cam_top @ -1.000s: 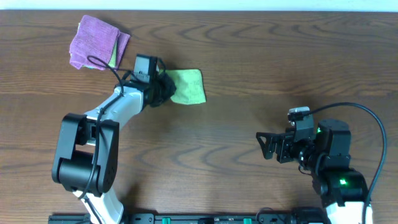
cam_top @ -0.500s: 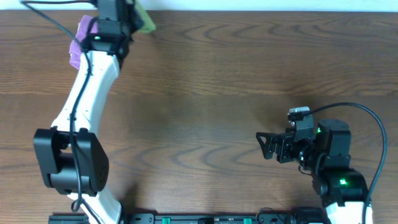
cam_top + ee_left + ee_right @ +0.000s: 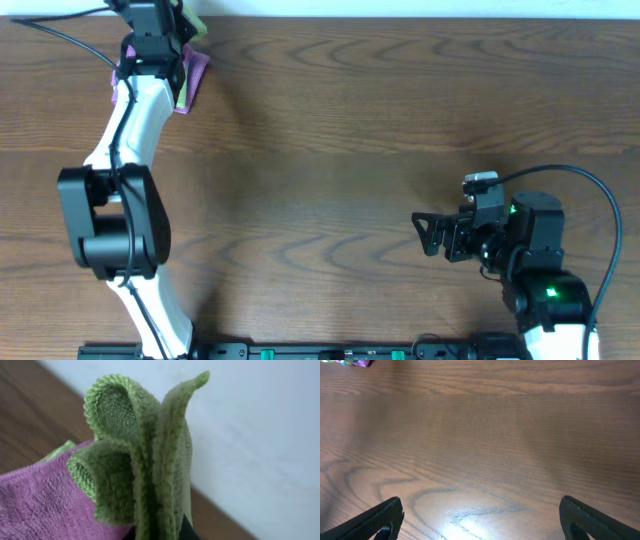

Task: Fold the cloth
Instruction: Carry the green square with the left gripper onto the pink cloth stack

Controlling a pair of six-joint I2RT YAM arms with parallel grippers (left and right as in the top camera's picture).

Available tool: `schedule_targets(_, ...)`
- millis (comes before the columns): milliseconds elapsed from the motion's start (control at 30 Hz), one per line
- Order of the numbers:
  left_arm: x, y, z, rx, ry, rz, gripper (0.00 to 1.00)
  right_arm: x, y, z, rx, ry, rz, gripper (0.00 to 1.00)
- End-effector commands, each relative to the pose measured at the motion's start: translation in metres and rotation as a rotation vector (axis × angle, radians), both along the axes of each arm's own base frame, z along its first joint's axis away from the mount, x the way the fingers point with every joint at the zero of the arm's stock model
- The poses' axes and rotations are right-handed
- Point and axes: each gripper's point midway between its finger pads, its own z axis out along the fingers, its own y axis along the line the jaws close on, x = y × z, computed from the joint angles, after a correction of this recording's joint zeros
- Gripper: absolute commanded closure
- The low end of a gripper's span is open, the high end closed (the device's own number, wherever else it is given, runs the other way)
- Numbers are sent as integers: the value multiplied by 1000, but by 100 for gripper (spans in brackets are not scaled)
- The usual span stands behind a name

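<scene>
1. The left hand [image 3: 166,24] is reaching to the far left corner of the bench [image 3: 330,150] and is clenching on the cloth [image 3: 142,455]. Only a dark sliver of the hand is showing under the fabric in the wrist view.
2. The cloth is bunching into several lime-green folds that are fanning out ahead of the left hand's tips. One fold is curling into a loop, and another is tapering to a point against the pale wall [image 3: 260,435]. From overhead, only a small green scrap is peeking out just beside the hand, on its right.
3. The purple cloth [image 3: 40,502] is lying on the bench just under and beside the left hand. The mint-green cloth [image 3: 59,450] is poking out from beneath its edge. Whether the held cloth is touching the purple one cannot be told.
4. Bare wood grain is filling the stretch of bench between the two hands.
5. The right hand [image 3: 421,233] is hovering well apart from the cloth, low on the right side, released and grasping nothing. Its two tips are spreading wide over the bare bench.
</scene>
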Motion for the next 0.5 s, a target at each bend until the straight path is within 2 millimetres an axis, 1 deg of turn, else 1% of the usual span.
schedule_targets(0, 2, 21, -7, 35, 6, 60, 94, 0, -2, -1, 6, 3, -12, 1)
schedule_targets(100, 2, 29, -15, 31, 21, 70, 94, 0, -2, -1, 6, 3, -12, 1)
schedule_targets(233, 1, 36, -11, 29, 11, 78, 94, 0, -2, -1, 6, 3, -12, 1)
schedule_targets(333, 0, 36, -13, 26, 23, 75, 94, 0, -2, -1, 6, 3, -12, 1)
schedule_targets(467, -11, 36, -31, 22, 110, 75, 94, 0, -2, -1, 6, 3, -12, 1)
